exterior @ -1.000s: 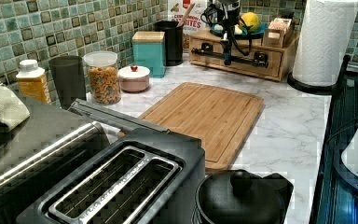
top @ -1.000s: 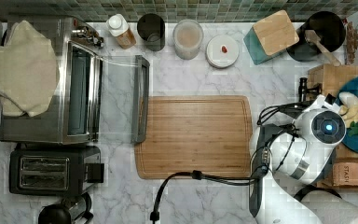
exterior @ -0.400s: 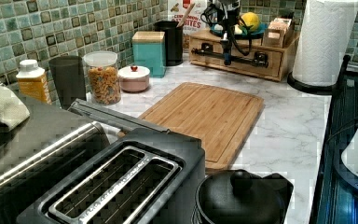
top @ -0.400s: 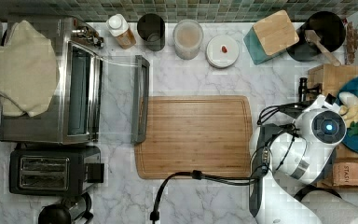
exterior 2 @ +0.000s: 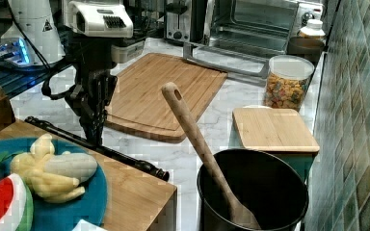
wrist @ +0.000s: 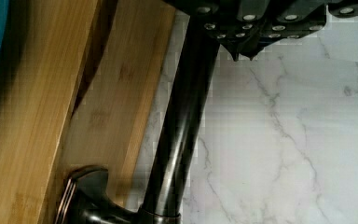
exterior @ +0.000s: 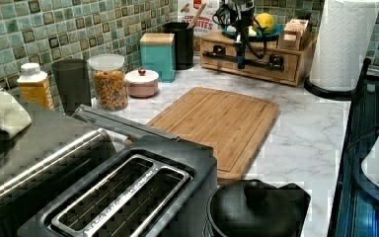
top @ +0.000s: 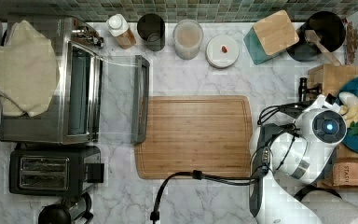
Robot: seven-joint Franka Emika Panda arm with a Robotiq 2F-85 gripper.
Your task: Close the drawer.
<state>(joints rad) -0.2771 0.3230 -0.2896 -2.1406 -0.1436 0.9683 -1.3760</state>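
1. Against the pictures from a second ago and from just before now, nothing has visibly shifted. In the top view the Franka arm sits in the same place at the top view's right, and in the left view the dark handle bar (exterior: pixel 242 59) lies on the same line.
2. The gripper (exterior 2: pixel 95 137) points straight down at the handle bar (exterior 2: pixel 125 156), about halfway along it. The wrist view shows its tip (wrist: pixel 242 49) just beside the bar (wrist: pixel 186 116). It is closed, but not clenched on the bar.
3. The drawer (wrist: pixel 116 107) sits in the wooden organizer box (top: pixel 331 74) that carries the blue plate of toy fruit (exterior 2: pixel 77 202), at the far end of the counter in the left view. Its plain front panel (exterior: pixel 249 69) looks almost flush with the box. The wrist view shows a dark shadowed seam between the panel and the box top.
4. With no motion showing, I judge that the push is either at its end or stalled. The drawer seems nearly home, and any travel left is small.
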